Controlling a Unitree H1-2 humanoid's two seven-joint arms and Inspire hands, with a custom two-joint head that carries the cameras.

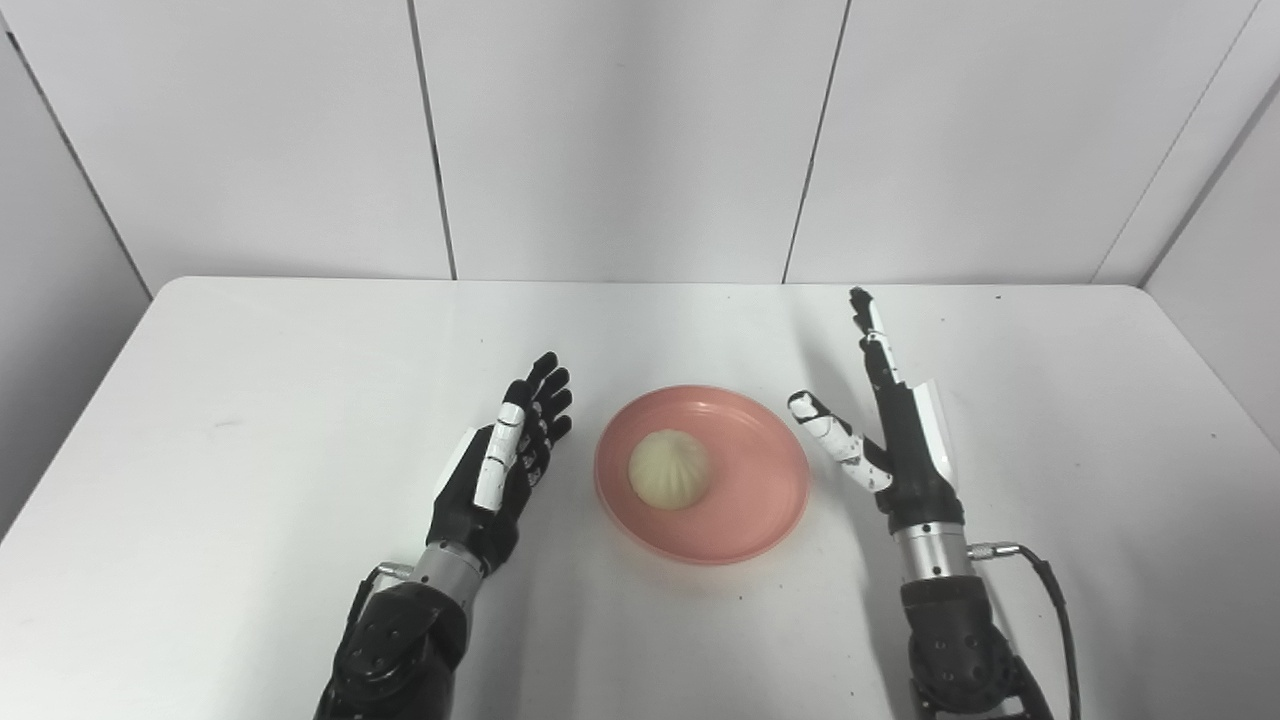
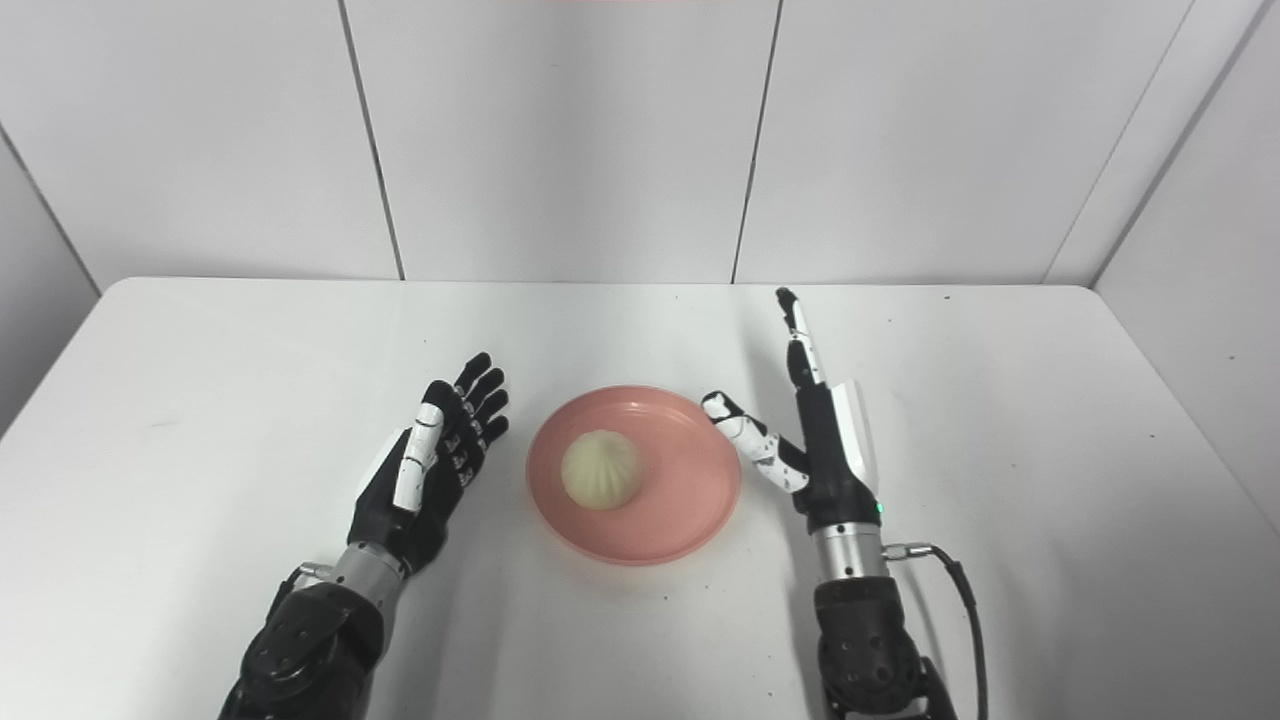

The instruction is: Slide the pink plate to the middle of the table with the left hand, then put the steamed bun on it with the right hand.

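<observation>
we see the pink plate (image 1: pixel 702 474) sitting near the middle of the white table (image 1: pixel 250 400), a bit closer to the near edge than the far edge, roughly halfway btwn the left and right edges. the steamed bun (image 1: pixel 669 468) rests on the plate, slightly left of the plate's centre, touching nothing but the plate.

our left hand (image 1: pixel 505 455) is just beside the plate's left rim, apart from it w/ a thin strip of table showing btwn. it's spread wide, fingers (image 1: pixel 545 390) straight and pointing toward the far edge, leaning a little to the right; it holds nothing. whether its underside touches the table we can't tell.

our right hand (image 1: pixel 895 430) is on the other side, just beside the plate's right rim. it's also wide open and empty: fingers stretched up toward the far edge, seen nearly edge-on, thumb (image 1: pixel 830 430) splayed out to the left toward the plate. the thumb tip sits very close to the rim, but we can't tell if it actually touches. a thin cable (image 1: pixel 1050 590) loops off the right wrist toward the near edge.

both forearms come up from the near edge, one each side of the plate.
</observation>
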